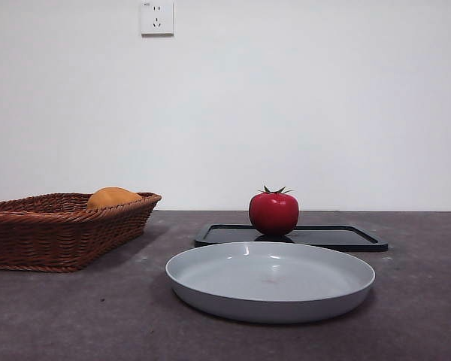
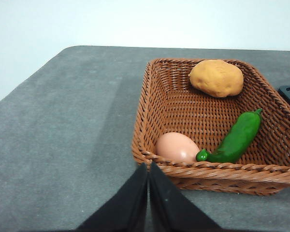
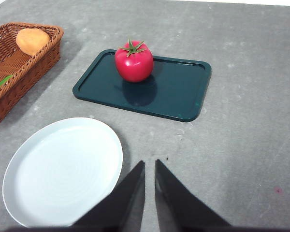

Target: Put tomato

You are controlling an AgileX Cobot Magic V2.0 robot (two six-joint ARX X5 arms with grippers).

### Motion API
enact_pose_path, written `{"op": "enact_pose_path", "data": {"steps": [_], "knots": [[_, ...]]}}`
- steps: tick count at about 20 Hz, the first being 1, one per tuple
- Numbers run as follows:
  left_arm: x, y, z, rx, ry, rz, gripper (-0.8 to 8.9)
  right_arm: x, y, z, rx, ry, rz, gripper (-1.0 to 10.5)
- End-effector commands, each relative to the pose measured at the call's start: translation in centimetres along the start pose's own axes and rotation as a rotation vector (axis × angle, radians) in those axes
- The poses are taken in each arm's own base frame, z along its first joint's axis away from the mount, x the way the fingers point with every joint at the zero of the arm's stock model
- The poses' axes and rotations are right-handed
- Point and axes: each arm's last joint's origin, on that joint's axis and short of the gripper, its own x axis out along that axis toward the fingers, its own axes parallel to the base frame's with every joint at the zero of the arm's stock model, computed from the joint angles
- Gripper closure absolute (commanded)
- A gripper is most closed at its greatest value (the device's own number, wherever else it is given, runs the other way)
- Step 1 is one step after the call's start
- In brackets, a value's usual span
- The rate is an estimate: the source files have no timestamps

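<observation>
so far nothing is gripped: the tomato (image 3: 134,61) is seen upright on the dark tray (image 3: 174,96), behind the white plate (image 1: 270,282). the right gripper (image 3: 150,166) is held above the desk (image 3: 241,145), jaws nearly together; the left gripper (image 2: 148,169), jaws together, waits by the basket (image 2: 150,106). the reach is judged not yet begun; the jaws must be opened wide around the tomato first.

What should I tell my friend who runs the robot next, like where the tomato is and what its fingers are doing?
Left gripper: fingers shut, holding nothing, waiting near the wicker basket.
Right gripper: fingers almost closed, holding nothing, waiting above the table beside the white plate.
The tomato stands upright on the dark tray, untouched.
In the basket lie an orange-yellow potato, a green pepper and an egg.
Done: nothing yet.
Left: pick up the tomato and put it down; probably the plate, though that is a guess.
</observation>
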Motion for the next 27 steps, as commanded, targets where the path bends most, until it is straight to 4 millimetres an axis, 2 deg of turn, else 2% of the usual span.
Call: {"op": "enact_pose_path", "data": {"steps": [1, 13, 16, 19, 22, 27], "knots": [[0.2, 0.0, -0.8, -0.044, 0.03, 0.0, 8.06, -0.1, 0.1, 0.3, 0.004, -0.018, 0.007, 9.2], [0.2, 0.0, -0.7, -0.058, 0.027, 0.0, 8.06, -0.1, 0.1, 0.3, 0.004, -0.021, 0.007, 9.2], [0.2, 0.0, -0.7, -0.058, 0.027, 0.0, 8.06, -0.1, 0.0, 0.4, -0.067, -0.029, -0.014, 9.2], [0.2, 0.0, -0.7, -0.058, 0.028, 0.0, 8.06, -1.1, -0.8, -0.1, -0.097, -0.119, -0.084, 9.2], [0.2, 0.0, -0.7, -0.058, 0.027, 0.0, 8.06, -0.7, -2.6, -2.6, -0.089, -0.308, -0.237, 9.2], [0.2, 0.0, -0.7, -0.058, 0.027, 0.0, 8.06, 2.3, -5.2, -8.8, -0.084, -0.441, -0.381, 9.2]]}}
